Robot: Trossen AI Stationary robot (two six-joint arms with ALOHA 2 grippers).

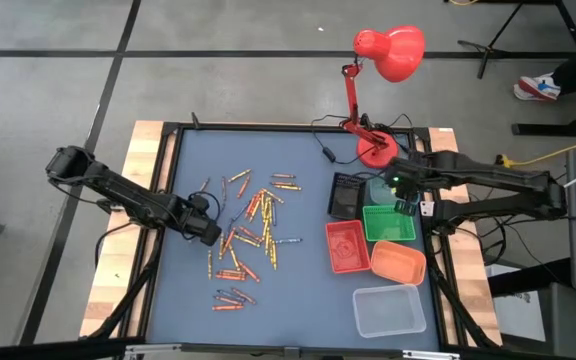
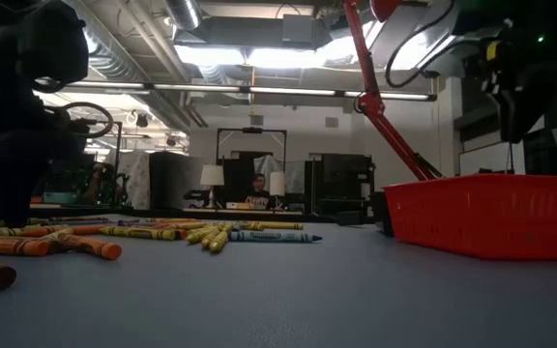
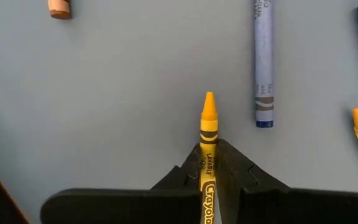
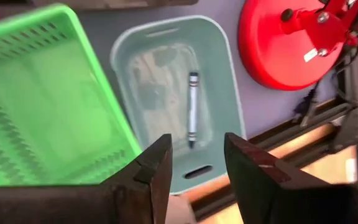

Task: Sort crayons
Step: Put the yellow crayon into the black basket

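Crayons [image 1: 250,222] lie scattered over the left half of the desk [image 1: 298,300]. Near its left edge the left tool [image 3: 210,186] is clamped on a yellow crayon [image 3: 208,134], tip poking out. Toward the far right corner the right tool [image 4: 194,165] hangs partly open, empty, over a pale tray [image 4: 225,93] holding one grey crayon [image 4: 192,109].

The right gripper [image 4: 196,163] hangs parted above a pale teal tray [image 4: 222,93] holding one grey crayon [image 4: 192,109]; a green tray [image 4: 36,93] sits just beside.
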